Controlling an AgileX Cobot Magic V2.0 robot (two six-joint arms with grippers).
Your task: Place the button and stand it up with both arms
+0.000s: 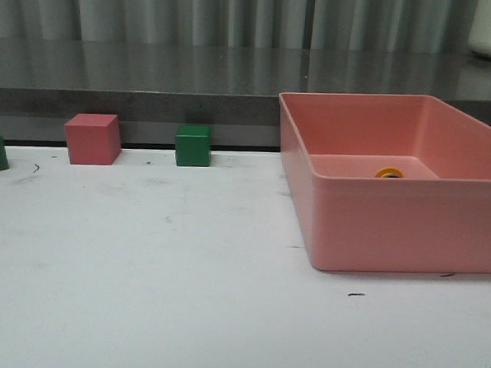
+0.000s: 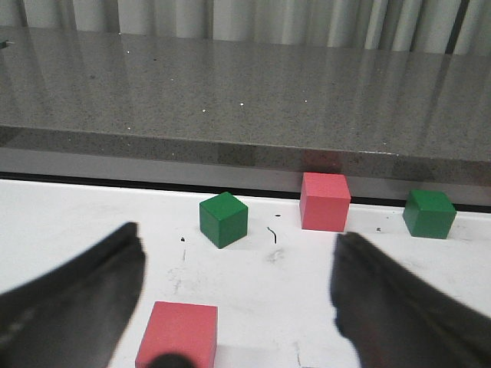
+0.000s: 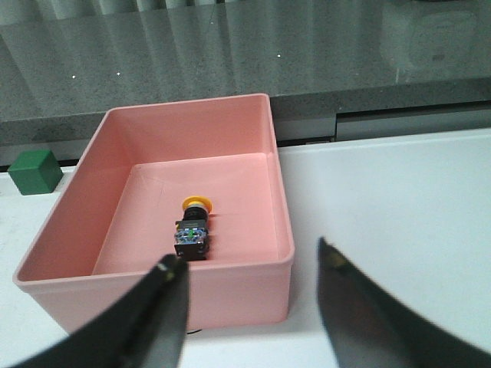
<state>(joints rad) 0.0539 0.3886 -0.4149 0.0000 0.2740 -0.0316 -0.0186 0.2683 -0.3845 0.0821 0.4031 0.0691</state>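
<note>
Mostly hidden button (image 1: 388, 172) behind bin wall (image 1: 392, 225)

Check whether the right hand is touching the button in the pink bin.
Apart. The right wrist view shows the right hand open, its fingers outside the pink bin's near wall, while the button lies on its side on the bin floor.

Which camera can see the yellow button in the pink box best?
The right wrist view: it looks down into the pink box and shows the whole button lying on its side. The front view catches only a sliver of its yellow cap over the box wall. The left wrist view doesn't show it.
</note>
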